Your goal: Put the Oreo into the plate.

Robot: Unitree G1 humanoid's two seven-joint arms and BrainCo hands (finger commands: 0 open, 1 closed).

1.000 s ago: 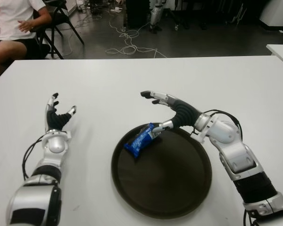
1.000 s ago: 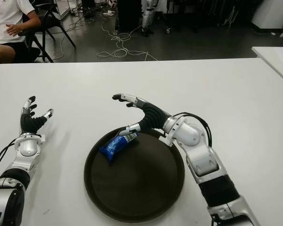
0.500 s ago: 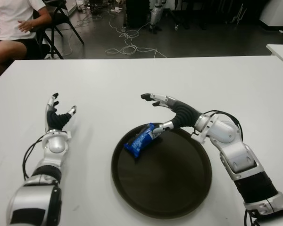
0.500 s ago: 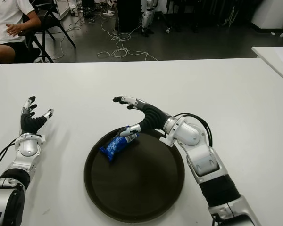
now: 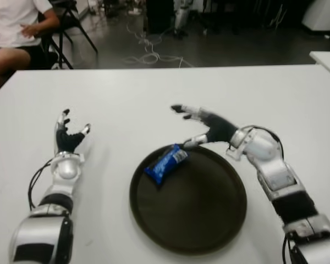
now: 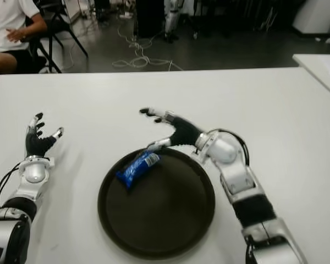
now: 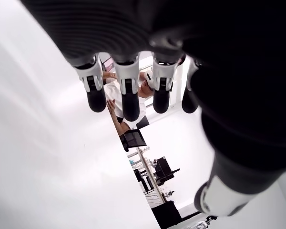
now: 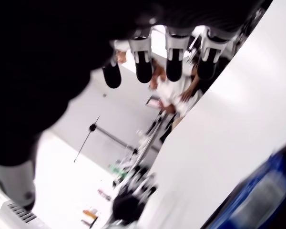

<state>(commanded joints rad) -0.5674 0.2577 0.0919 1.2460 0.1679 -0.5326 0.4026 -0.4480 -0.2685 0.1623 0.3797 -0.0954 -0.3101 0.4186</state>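
Note:
A blue Oreo packet (image 5: 165,163) lies inside the round dark plate (image 5: 203,220), near its far-left rim, with nothing touching it. My right hand (image 5: 195,125) hovers just beyond the plate's far rim, fingers spread and empty, its thumb a short way from the packet's end. A corner of the blue packet (image 8: 269,191) shows in the right wrist view. My left hand (image 5: 67,134) shows on the white table (image 5: 121,93) well left of the plate, fingers spread and holding nothing.
A person in a white shirt (image 5: 14,25) sits on a chair beyond the table's far-left corner. Cables (image 5: 148,52) lie on the floor behind the table. Another white table's corner (image 5: 327,58) shows at the far right.
My right hand has lifted off the Oreo packet and still hovers by the plate's far rim. The packet stays in the plate. The left hand has not moved.

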